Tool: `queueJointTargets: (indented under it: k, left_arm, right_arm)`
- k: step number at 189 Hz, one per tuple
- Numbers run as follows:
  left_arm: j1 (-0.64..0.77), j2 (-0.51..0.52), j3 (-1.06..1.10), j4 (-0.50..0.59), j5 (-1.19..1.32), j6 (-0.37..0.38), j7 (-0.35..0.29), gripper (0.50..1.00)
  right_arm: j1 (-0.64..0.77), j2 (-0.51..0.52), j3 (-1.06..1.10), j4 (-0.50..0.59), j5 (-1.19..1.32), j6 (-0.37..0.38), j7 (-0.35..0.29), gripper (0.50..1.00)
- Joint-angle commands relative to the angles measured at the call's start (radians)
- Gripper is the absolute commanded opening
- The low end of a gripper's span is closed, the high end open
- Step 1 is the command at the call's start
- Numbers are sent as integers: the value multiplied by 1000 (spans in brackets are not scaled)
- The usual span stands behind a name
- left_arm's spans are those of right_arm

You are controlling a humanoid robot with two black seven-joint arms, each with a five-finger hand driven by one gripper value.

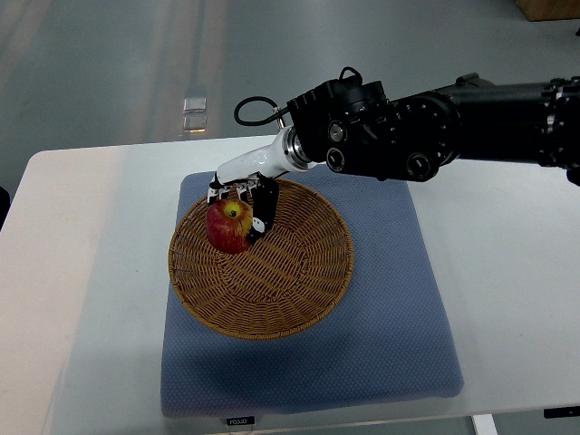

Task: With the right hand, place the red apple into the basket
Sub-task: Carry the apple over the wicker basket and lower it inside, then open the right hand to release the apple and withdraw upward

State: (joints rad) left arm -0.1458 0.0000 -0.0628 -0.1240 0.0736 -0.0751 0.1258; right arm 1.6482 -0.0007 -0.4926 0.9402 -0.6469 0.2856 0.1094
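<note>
Left of frame centre: red apple (229, 226) held at the upper-left of the basket. Right hand (246, 205) wrapped on it from the upper right, dark fingers (263, 213) down the apple's right flank, white wrist running up-right to the black arm that enters from the right edge. Grip looks closed on the fruit, not yet released. Apple lies lower-left of the palm, directly under the fingertips. No real long axis, near-round; stem dimple with yellow patch faces up and slightly toward the hand. Whether the apple rests on the weave or hangs just clear: cannot tell. Basket toward the upper-left of the blue mat (390, 362), mat on the white surface (82, 299). Left hand not visible. Judgement: placement not yet done; remaining move turns on carrying the apple further in before opening, since the sloped wall may roll the apple toward the bowl centre.
</note>
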Motion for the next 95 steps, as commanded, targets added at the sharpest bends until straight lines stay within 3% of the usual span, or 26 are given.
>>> queueJointTargets:
  k: [1, 66, 83, 93, 94, 95]
  left_arm:
    - [2, 0, 0, 0, 0, 0, 0, 1000]
    - [3, 0, 1, 0, 0, 0, 2, 1000]
    - [3, 0, 1, 0, 0, 0, 2, 1000]
    - [3, 0, 1, 0, 0, 0, 2, 1000]
    - [3, 0, 1, 1, 0, 0, 2, 1000]
    - [3, 0, 1, 1, 0, 0, 2, 1000]
  right_arm:
    - [-44, 1, -3, -18, -10, -14, 0, 552]
    - [-107, 1, -4, -37, -45, -17, 4, 578]
    - [-130, 1, -3, -57, -45, -16, 6, 656]
    - [-130, 1, -3, -57, -45, -16, 6, 656]
    - [-136, 1, -3, -61, -45, -16, 6, 706]
    - [-136, 1, -3, -61, -45, -16, 6, 707]
